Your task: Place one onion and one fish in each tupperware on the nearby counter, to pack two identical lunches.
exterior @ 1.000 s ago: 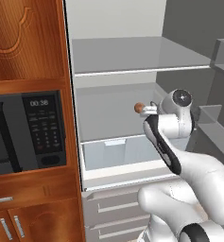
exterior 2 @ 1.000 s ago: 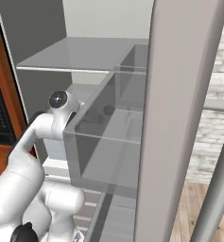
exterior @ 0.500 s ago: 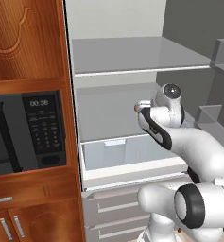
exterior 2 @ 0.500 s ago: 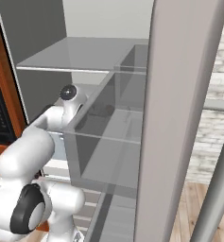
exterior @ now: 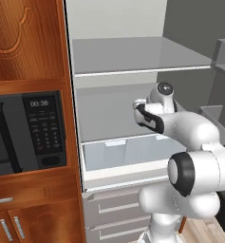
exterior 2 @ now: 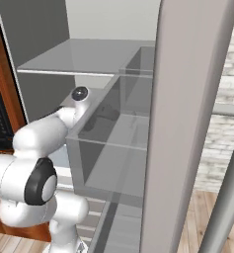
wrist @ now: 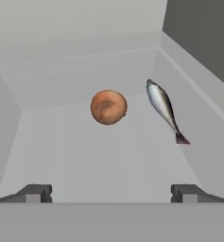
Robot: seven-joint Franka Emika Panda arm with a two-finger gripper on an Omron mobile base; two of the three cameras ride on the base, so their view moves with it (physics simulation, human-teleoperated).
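Fingers [wrist: 33, 193] stand wide apart, empty, facing the orange-brown onion [wrist: 108, 107] beside a grey fish [wrist: 163, 108] on the fridge shelf [wrist: 85, 156]. Onion looks firm, light, roll-prone; grip across its middle.

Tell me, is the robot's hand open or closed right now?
Open: the hand has its two fingertips far apart, nothing between them, facing the onion.

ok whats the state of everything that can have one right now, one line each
pincer: open, empty, fingertips wide apart, aimed at the fridge shelf
onion: orange-brown, resting loose on the shelf, not touched
fish: grey, lying on the shelf beside the onion, apart from it, not touched
fridge: door open, shelves exposed
microwave: door shut, clock display lit
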